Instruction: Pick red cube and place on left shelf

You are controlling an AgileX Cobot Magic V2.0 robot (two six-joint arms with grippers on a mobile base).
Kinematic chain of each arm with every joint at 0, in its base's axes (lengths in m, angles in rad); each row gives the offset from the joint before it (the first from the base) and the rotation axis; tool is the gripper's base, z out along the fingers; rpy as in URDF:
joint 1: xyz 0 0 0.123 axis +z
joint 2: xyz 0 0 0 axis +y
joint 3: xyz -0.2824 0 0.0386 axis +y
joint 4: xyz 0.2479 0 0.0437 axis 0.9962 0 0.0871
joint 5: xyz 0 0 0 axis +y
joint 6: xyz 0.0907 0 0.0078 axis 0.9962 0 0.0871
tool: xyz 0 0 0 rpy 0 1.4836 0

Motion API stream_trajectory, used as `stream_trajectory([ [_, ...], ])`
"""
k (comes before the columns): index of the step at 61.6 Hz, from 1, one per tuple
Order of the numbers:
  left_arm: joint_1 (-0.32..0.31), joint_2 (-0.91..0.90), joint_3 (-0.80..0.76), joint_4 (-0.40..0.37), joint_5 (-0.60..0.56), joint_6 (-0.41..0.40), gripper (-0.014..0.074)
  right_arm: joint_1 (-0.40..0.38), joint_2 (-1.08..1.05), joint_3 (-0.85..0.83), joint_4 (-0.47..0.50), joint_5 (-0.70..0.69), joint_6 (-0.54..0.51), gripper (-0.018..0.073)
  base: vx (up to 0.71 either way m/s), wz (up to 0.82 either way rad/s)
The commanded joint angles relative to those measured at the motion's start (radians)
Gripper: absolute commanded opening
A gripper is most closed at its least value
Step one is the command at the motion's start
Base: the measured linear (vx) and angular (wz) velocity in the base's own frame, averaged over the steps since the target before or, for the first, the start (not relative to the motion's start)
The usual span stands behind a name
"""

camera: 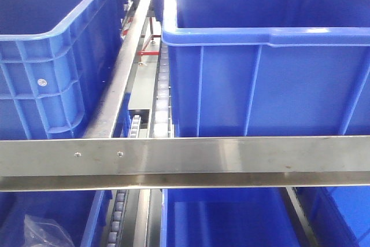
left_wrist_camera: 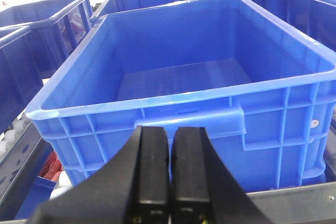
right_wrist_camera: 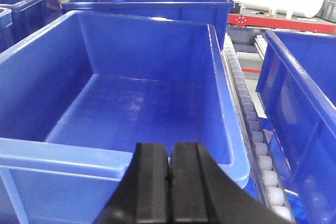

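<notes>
The red cube is out of view in every frame. In the left wrist view my left gripper point(left_wrist_camera: 170, 145) is shut with nothing between its black fingers, just in front of the near wall of an empty blue bin point(left_wrist_camera: 294, 124). In the right wrist view my right gripper point(right_wrist_camera: 169, 161) is also shut and empty, over the near rim of another empty blue bin point(right_wrist_camera: 79, 161). Neither gripper shows in the front view, which looks at two blue bins on a shelf rack, one at the left point(camera: 46, 67) and one at the right point(camera: 277, 85).
A steel rail point(camera: 185, 160) crosses the front view, with more blue bins point(camera: 219, 218) on the level below. Roller tracks point(right_wrist_camera: 257, 145) run between the bins. Something reddish point(left_wrist_camera: 52, 165) lies low beside the left wrist's bin, too unclear to name.
</notes>
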Motion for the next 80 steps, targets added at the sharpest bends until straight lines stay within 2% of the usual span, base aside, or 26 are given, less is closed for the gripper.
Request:
stream_trajectory([
  [1, -0.007, 0.0, 0.022, -0.005, -0.09, 0.001, 0.0106, -0.005, 0.001, -0.03, -0.007, -0.088, -0.007, 0.0057, 0.0, 0.0],
  [21, -0.007, 0.0, 0.022, -0.005, -0.09, 0.001, 0.0106, -0.004, -0.062, 0.005, -0.01, -0.086, -0.013, 0.0057, 0.0, 0.0],
  [37, -0.007, 0.0, 0.022, -0.005, -0.09, 0.001, 0.0106, -0.008, -0.326, 0.239, 0.033, -0.086, -0.012, 0.0057, 0.01, 0.05],
  [46, -0.007, 0.0, 0.022, -0.005, -0.09, 0.001, 0.0106, -0.037, -0.458, 0.237, 0.034, 0.066, -0.012, 0.0057, 0.0, 0.0],
  [53, -0.007, 0.0, 0.022, -0.005, -0.09, 0.001, 0.0106, -0.066, -0.455, 0.238, 0.036, 0.1, -0.012, 0.0057, 0.0, 0.0],
  [80, -0.007, 0.0, 0.022, -0.005, -0.09, 0.001, 0.0106, -0.066, -0.454, 0.238, 0.036, 0.089, -0.012, 0.0057, 0.0, 0.0],
])
